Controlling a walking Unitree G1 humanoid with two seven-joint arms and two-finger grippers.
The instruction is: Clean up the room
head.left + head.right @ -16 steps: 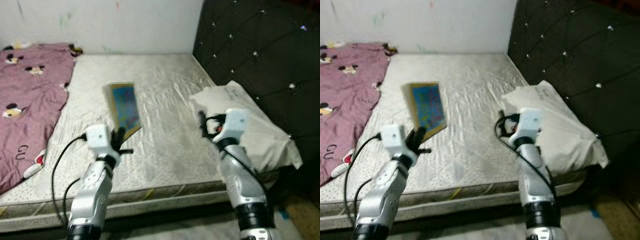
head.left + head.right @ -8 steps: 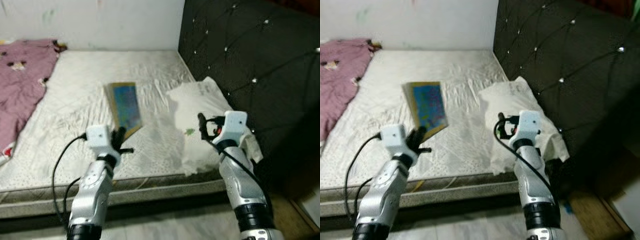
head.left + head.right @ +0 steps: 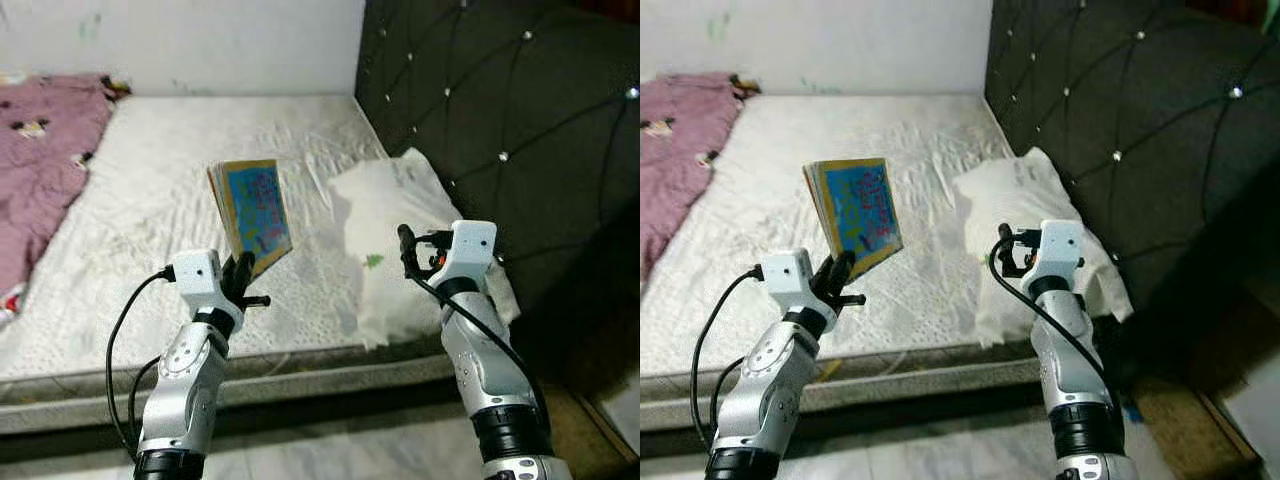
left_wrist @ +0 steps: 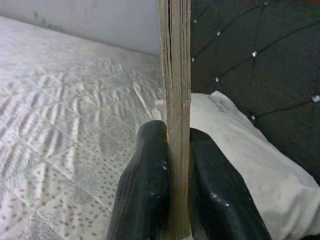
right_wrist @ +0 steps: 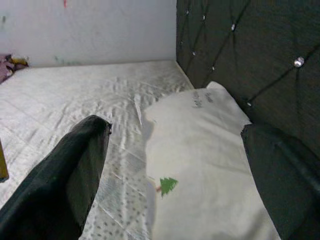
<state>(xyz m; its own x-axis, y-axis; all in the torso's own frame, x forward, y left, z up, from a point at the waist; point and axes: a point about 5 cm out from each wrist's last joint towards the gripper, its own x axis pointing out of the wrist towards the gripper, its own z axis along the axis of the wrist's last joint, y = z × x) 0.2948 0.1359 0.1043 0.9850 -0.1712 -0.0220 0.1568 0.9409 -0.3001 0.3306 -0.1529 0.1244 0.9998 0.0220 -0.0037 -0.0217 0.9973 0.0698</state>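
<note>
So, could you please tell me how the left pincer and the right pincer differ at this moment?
The left pincer is shut on the book, holding it by one edge above the mattress; the right pincer is open and holds nothing. The left pincer is over bare mattress, while the right pincer points at the white pillow by the headboard. Both are raised over the near edge of the bed.

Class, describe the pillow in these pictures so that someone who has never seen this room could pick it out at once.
Start at the dark tufted headboard on the right of the bare mattress. The pillow lies against its foot, at the mattress's near right corner, in front of the open right gripper. It is white and crumpled, with a small green tree mark, unlike the blue book clamped in the left gripper.
</note>
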